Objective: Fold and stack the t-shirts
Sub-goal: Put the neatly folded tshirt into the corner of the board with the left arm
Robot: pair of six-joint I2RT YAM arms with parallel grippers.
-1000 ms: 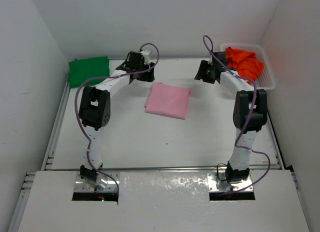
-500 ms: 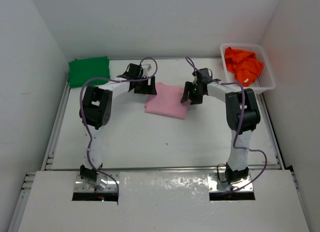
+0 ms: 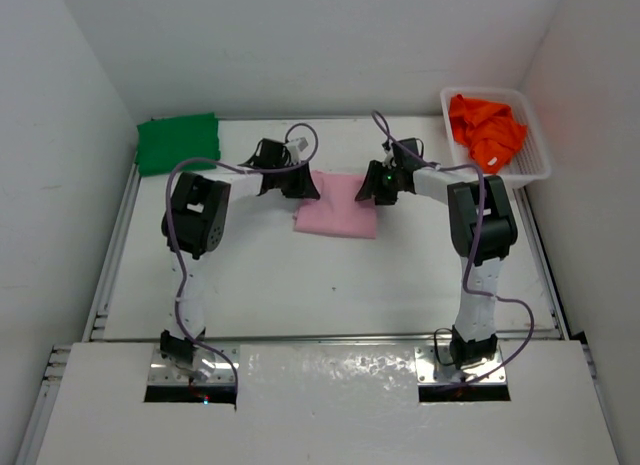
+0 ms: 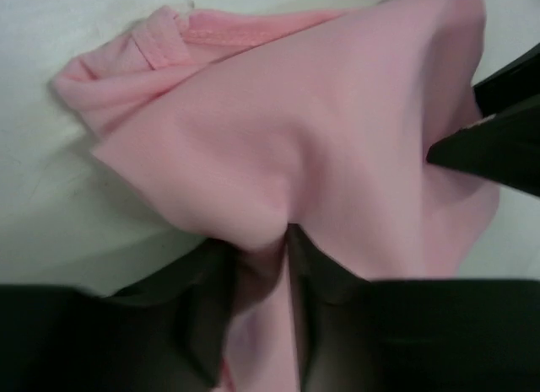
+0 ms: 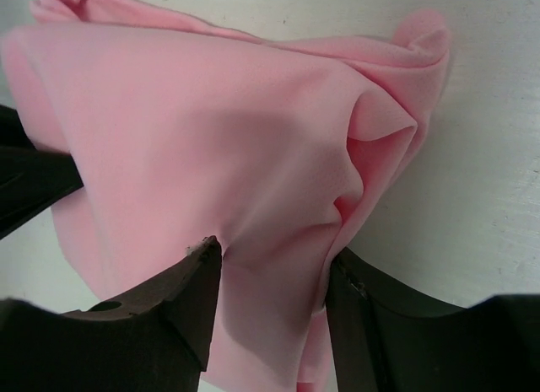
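Pink shirt [image 3: 338,210] is seen lying mid-bench, already folded to a rough rectangle, and its far edge is now being gathered up. A sec ago that edge was untouched: left tool [image 3: 298,182] was held off beyond the far-left corner, and right tool [image 3: 374,184] was up by the basket [image 3: 543,150]. Both have since been swung in and brought down onto the two far corners, so the next fold, or a lift toward the stack, is judged to be starting.

Left wrist view: a ridge of pink shirt [image 4: 337,131] is pinched in left tool [image 4: 257,261], jaws nearly closed, cloth pulled to a peak btwn them. Right wrist view: pink shirt [image 5: 211,131] lies loose btwn right tool's jaws, still about half open and not yet pinching it. A grip looks taken on the left, though how firmly can't be told. Each tool's dark finger is caught at the edge of the other's view, so the two are close, w/ only the shirt's width btwn.

Further out: green shirt [image 3: 178,143] is parked folded at the far-left corner of the bench [image 3: 330,285], well apart. Orange shirt [image 3: 487,125] is heaped unfolded in the basket, far right, not yet dealt w/.
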